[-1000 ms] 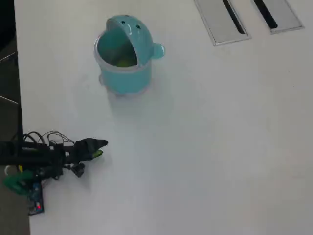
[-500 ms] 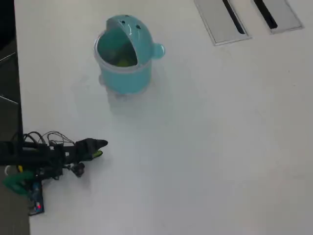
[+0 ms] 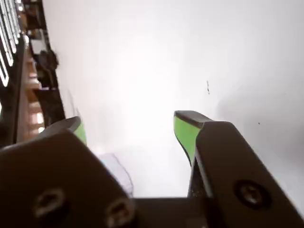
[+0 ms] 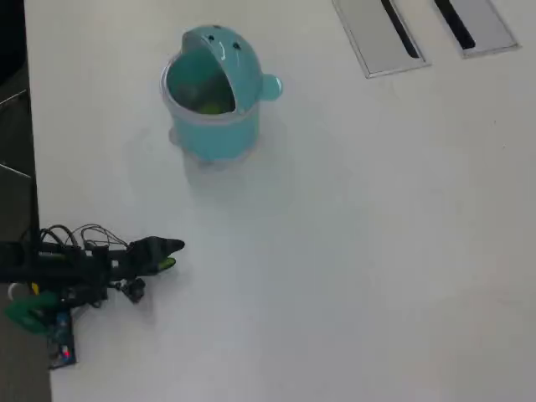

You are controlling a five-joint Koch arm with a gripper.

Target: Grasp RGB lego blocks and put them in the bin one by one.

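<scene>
Overhead view first, and the white table (image 4: 352, 251) fills nearly everything, a wide bare sheet running from the dark strip at the left edge out to the right. Up at the top right sit two flat grey slotted panels (image 4: 381, 33), set at a slant, each with a dark slot down its middle.

Next in size, the bin (image 4: 213, 105): teal, round, standing upright in the upper left part of the table, well apart from the arm. Its domed lid (image 4: 222, 46) is tipped back toward the top of the frame, so the mouth faces up to the camera, and the side knob (image 4: 270, 85) sticks out to the right. Inside, a yellow-green block (image 4: 211, 106) lies at the bottom; a red or blue one cannot be made out in there.

Down at the lower left, the arm (image 4: 59, 264) lies low and stretched across the table edge, its long axis running left to right, wires looped over it. The gripper (image 4: 167, 254) points right, toward the open middle of the table.

In the wrist view the gripper (image 3: 128, 128) shows two black jaws with green pads (image 3: 186, 133), spread wide with bare white table between them and nothing held.
</scene>
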